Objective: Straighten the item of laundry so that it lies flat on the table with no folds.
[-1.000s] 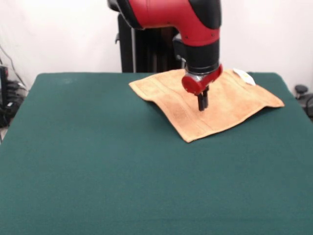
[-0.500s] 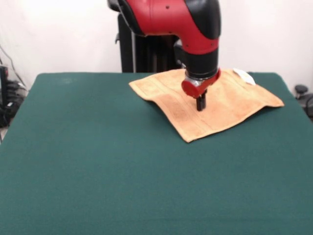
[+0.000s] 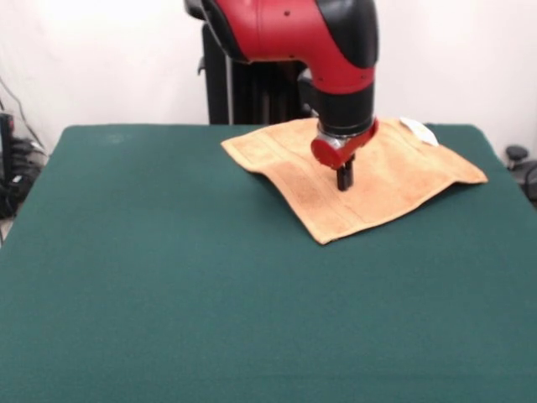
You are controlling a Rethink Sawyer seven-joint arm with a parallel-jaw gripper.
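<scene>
The orange-tan towel (image 3: 369, 180) lies spread on the far right part of the dark green table (image 3: 168, 277). It looks almost flat, with a low ridge near its left side and a white tag (image 3: 418, 130) at its far right edge. My gripper (image 3: 345, 179) hangs from the red and black arm, directly over the towel's middle. Its fingers look closed together and hold nothing. The tips are just above or at the cloth; I cannot tell if they touch.
The robot's black pedestal (image 3: 243, 92) stands behind the table's far edge. Cables and dark gear (image 3: 13, 168) lie off the table at the left, and a dark object (image 3: 520, 164) sits at the right edge.
The gripper has shifted slightly down and toward the far side over the towel's middle since one second ago. In the last half second nothing has moved. The towel is unchanged.
</scene>
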